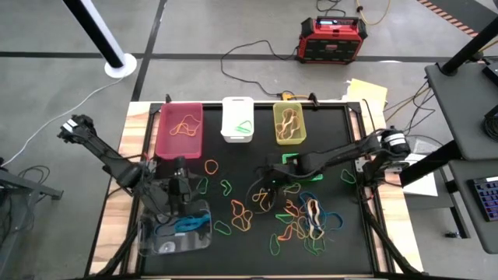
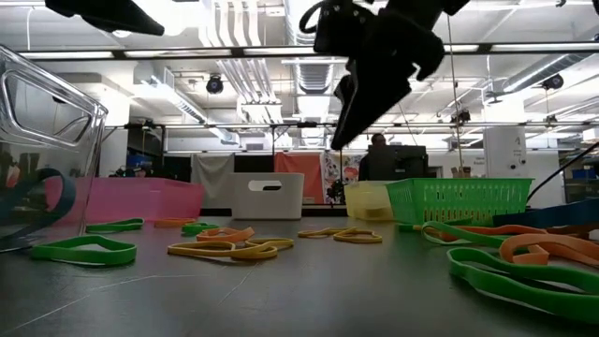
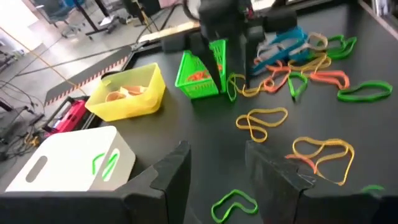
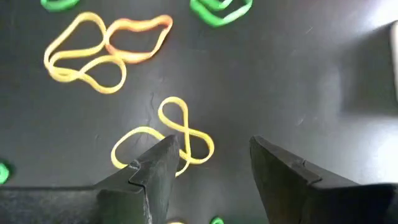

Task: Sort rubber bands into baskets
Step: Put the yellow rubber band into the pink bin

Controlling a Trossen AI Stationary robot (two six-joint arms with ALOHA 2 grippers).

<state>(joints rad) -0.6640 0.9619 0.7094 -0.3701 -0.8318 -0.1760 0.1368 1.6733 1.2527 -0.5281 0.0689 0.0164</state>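
Note:
Many rubber bands [image 1: 272, 214], orange, yellow, green and blue, lie loose on the black mat. Along the far edge stand the pink basket [image 1: 179, 128], the white basket [image 1: 237, 118] and the yellow-green basket [image 1: 289, 123]. The green mesh basket [image 1: 299, 167] sits partly under my right arm. The clear basket [image 1: 177, 229], near left, holds blue bands. My left gripper [image 3: 217, 155] hovers open at the clear basket's far side, holding nothing. My right gripper [image 4: 211, 149] is open above the mat, slanting down, beside a twisted yellow band [image 4: 165, 140].
A red-black box [image 1: 333, 39] with cables stands on the floor beyond the far edge. Yellow paper [image 1: 366, 93] lies at the back right corner. The mat's near left and far right parts hold few bands.

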